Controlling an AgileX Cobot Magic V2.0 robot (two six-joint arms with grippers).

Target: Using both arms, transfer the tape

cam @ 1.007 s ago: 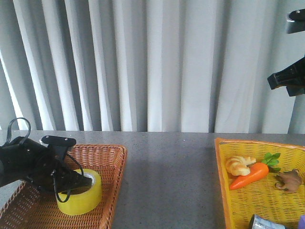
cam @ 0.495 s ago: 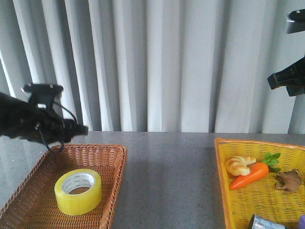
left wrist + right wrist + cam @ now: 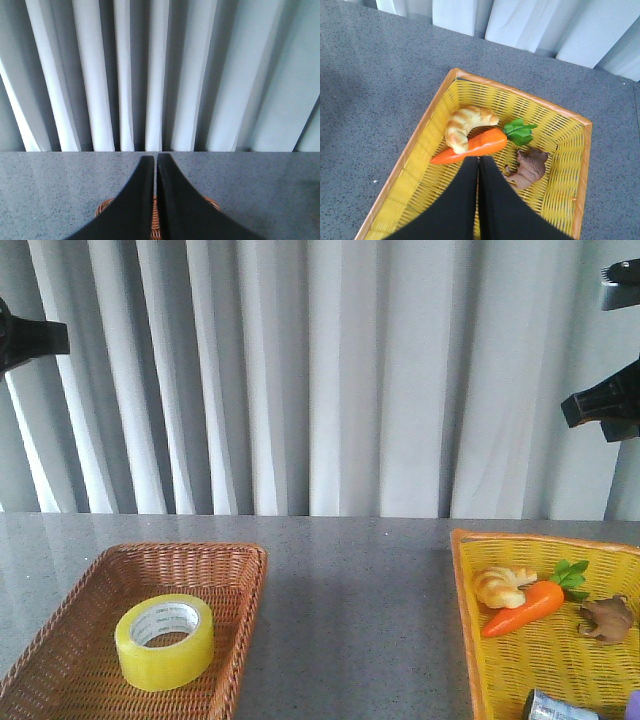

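The tape [image 3: 164, 641] lies flat, core upward, in the brown wicker basket [image 3: 240, 570] at the left of the worktop [image 3: 355, 590], and nothing is touching it. Both arms are raised well clear. The left claw [image 3: 154, 172] has its fingers pressed together with nothing between them, aimed out over the basket's far rim toward the curtain [image 3: 320, 370]. The right claw [image 3: 479, 175] is likewise closed and empty, hanging above the yellow basket [image 3: 430, 125] that holds a croissant [image 3: 464, 125], a toy carrot [image 3: 477, 145] and a small brown animal figure [image 3: 530, 167]; a silvery can [image 3: 555, 706] shows at that basket's near edge in the front view.

The risk from here, as I judge it, is small — the roll has been set down in the basket and let go, so no claw needs to close on it again. The handover is over too, so neither claw can now drop it onto the bare worktop between the baskets.
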